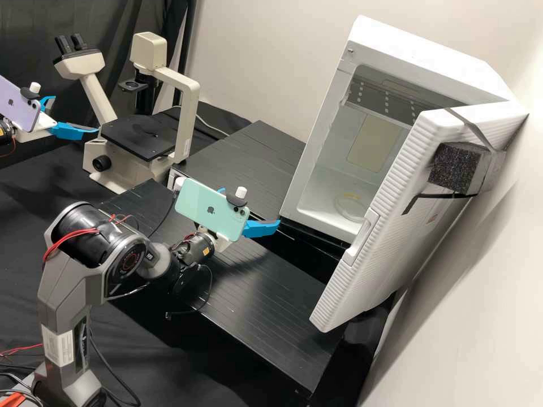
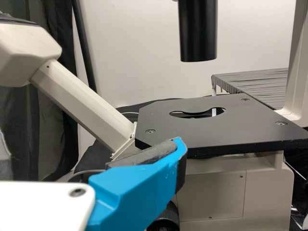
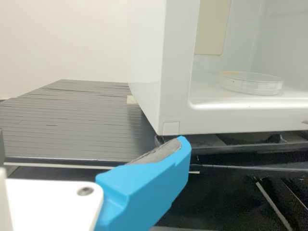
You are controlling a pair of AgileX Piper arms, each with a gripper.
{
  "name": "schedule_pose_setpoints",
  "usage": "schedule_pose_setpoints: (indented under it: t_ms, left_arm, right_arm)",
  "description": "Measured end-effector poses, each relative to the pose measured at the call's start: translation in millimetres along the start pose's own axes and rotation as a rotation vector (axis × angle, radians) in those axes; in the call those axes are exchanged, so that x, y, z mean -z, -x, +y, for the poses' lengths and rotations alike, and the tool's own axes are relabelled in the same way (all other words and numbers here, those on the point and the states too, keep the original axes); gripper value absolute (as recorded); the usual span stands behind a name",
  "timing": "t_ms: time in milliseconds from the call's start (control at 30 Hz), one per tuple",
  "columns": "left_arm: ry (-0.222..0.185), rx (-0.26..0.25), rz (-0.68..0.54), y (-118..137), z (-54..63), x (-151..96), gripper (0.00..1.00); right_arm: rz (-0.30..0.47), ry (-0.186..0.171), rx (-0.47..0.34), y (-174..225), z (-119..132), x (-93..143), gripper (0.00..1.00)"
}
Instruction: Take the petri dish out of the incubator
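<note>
Blue-fingered left gripper (image 1: 76,114) and right gripper (image 1: 251,207) gape empty; I'd ease the latter over the incubator (image 1: 421,51) lip (image 3: 240,114), gripping the petri dish (image 3: 251,84) level.

Worktop (image 1: 271,288): black, finely grooved, in two sections; the rear section (image 1: 254,164) carries the white incubator (image 1: 418,56) towards one end, door open. A cream microscope (image 1: 187,130) stands beside the grooved sections, amid black cloth (image 1: 45,181); its exact footing cannot be determined.
</note>
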Motion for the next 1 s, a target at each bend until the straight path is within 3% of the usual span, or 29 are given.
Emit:
schedule_pose_setpoints:
  t_ms: [300, 500, 833, 1000]
  left_arm:
    - [0.000, 0.000, 0.000, 0.0, 0.0, 0.0, 1.00]
    - [0.000, 0.000, 0.000, 0.0, 0.0, 0.0, 1.00]
    - [0.000, 0.000, 0.000, 0.0, 0.0, 0.0, 1.00]
    - [0.000, 0.000, 0.000, 0.0, 0.0, 0.0, 1.00]
  right_arm:
    - [-0.002, 0.000, -0.002, 0.0, 0.5, -0.5, 1.00]
    - [-0.015, 0.017, -0.028, 14.8, 8.7, -15.1, 1.00]
    - [0.004, -0.030, -0.248, 54.2, 60.2, -47.3, 1.00]
    - [-0.002, -0.008, -0.322, 49.9, 82.3, -56.5, 1.00]
